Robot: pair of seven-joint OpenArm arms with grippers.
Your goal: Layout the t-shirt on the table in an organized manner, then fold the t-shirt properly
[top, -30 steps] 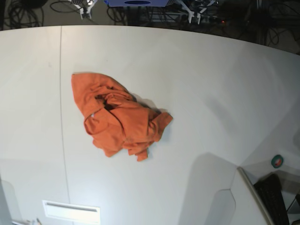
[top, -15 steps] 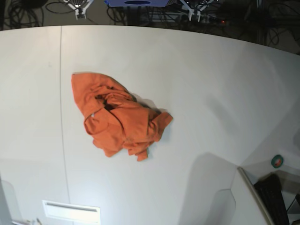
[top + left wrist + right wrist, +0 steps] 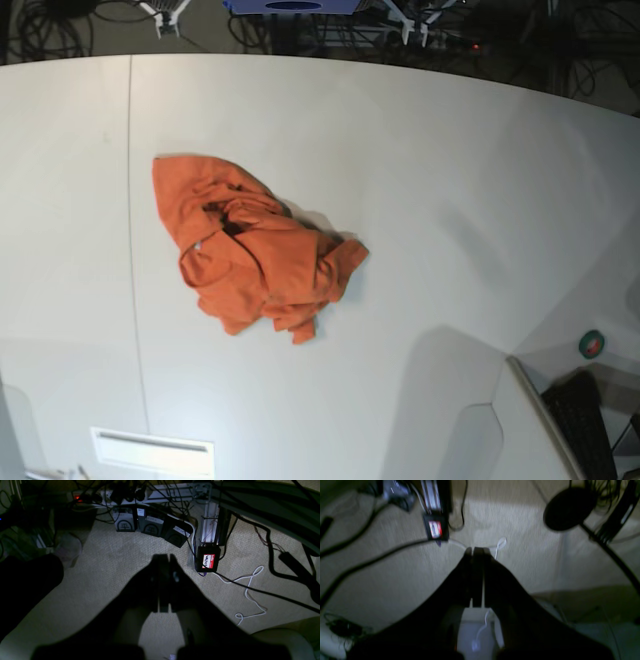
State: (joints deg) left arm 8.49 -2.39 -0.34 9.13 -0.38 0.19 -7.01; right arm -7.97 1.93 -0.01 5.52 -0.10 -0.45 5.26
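T-shirt (image 3: 250, 250), crumpled left of centre on the table (image 3: 450, 200), long axis running upper left to lower right. Right gripper (image 3: 475, 550) and left gripper (image 3: 163, 556) are closed, empty, beyond the top edge; the right is judged nearer.

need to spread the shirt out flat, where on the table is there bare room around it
The t-shirt lies crumpled left of the table centre, just right of the thin seam line. Widest bare patch: everything right of the shirt, up to the curved far edge. The strip between the shirt and the far edge is also bare, as is the strip left of the seam. The near right corner is crowded by a panel.
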